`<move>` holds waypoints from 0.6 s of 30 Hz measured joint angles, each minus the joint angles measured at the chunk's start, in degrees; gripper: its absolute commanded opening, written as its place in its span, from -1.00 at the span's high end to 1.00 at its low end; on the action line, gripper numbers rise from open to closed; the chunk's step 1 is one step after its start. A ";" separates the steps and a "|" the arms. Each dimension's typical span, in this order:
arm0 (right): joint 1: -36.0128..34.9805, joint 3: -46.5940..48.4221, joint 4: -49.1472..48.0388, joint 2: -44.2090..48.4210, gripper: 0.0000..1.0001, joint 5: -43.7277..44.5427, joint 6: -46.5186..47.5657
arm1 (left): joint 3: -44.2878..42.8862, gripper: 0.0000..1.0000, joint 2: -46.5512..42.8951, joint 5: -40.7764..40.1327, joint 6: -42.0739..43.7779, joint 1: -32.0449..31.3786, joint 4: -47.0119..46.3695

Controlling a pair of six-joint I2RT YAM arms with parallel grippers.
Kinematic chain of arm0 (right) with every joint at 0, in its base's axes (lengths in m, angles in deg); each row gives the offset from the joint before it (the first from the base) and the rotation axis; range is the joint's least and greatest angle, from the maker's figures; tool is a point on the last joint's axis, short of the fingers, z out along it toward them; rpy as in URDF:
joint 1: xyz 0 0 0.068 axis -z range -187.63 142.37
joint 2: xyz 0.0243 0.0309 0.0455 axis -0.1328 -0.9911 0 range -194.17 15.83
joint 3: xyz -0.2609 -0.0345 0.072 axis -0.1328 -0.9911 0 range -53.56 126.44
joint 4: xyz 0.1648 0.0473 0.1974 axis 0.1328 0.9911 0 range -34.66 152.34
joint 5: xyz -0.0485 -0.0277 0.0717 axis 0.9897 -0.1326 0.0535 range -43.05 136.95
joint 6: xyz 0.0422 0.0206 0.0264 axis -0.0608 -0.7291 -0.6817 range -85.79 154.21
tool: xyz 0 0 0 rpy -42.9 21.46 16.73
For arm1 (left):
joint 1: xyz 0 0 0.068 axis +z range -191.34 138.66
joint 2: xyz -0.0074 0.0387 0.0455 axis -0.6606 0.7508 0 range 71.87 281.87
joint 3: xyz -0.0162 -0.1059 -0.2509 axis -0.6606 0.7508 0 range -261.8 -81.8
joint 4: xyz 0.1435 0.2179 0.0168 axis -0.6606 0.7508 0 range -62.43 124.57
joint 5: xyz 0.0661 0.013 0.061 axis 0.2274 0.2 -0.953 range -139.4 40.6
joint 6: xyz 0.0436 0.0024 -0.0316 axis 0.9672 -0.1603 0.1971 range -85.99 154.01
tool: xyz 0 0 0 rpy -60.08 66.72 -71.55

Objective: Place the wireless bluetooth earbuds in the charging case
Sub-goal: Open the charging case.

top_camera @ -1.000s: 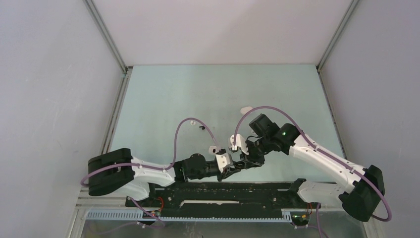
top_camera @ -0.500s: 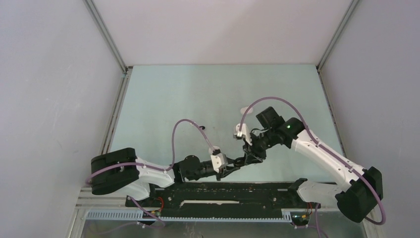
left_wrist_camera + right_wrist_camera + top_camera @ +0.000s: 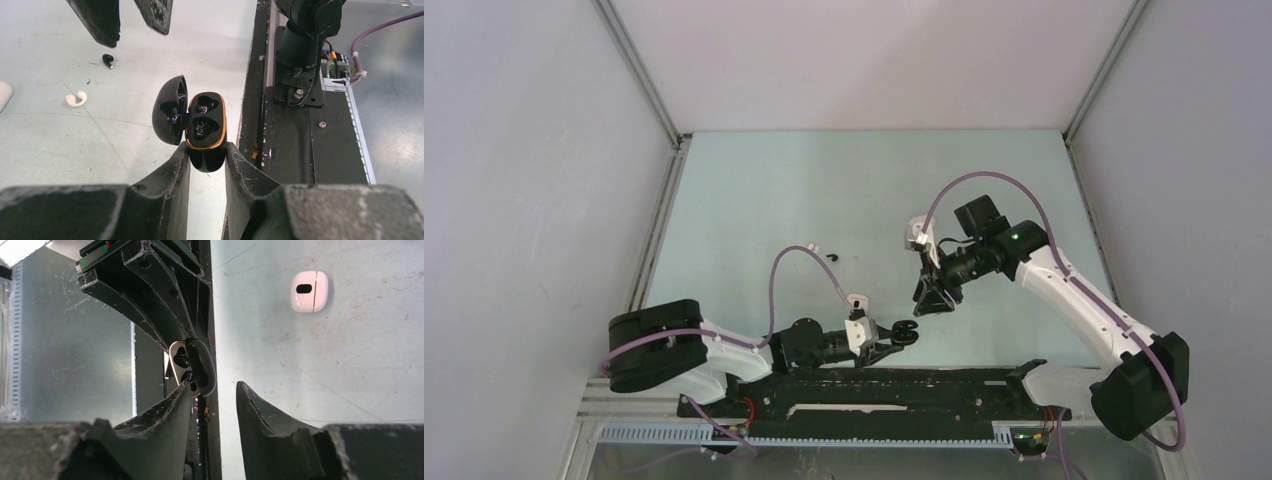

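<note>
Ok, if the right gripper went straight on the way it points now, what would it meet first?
Probably the open black charging case clamped in the left gripper. The case sits just ahead of the right gripper, slightly off its gap. Depth is unclear.

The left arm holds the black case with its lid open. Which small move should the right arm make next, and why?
Probably back the open, empty right fingers away from the opened case. In the left wrist view they hang near it, and the left fingers clamp the glossy black charging case, lid open.
</note>
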State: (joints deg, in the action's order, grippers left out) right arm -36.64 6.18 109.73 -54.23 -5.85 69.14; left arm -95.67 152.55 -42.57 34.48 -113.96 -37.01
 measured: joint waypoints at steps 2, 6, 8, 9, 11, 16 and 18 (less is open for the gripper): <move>1.05 0.00 0.46 0.09 0.02 -1.20 0.57 | 0.39 0.99 0.00 -0.02 0.00 0.00 -0.48; 1.90 0.00 2.29 0.81 -0.22 -2.25 2.97 | 0.70 1.00 0.00 0.00 -0.09 0.00 -0.94; 1.86 0.00 2.97 1.27 -0.23 -2.47 3.93 | 0.70 1.00 0.00 0.02 -0.17 0.00 -0.98; 1.77 0.00 3.19 1.38 -0.23 -2.49 4.31 | 0.70 1.00 0.00 0.04 -0.22 0.00 -0.98; 1.75 0.00 3.37 1.40 -0.20 -2.36 4.55 | 0.70 0.99 0.00 0.37 -0.63 0.00 -1.01; 4.31 0.00 2.95 1.40 0.00 -1.38 4.55 | 0.70 1.00 -0.55 0.83 -1.46 0.00 -0.94; 8.07 0.00 1.99 1.38 0.13 -0.46 4.42 | 0.70 1.00 -1.51 0.83 -1.55 0.00 -0.92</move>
State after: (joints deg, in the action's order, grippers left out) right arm -28.58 6.18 111.72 -52.85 -6.31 73.56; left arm -94.97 151.04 -41.73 32.93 -113.96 -37.93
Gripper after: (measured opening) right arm 0.516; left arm 0.294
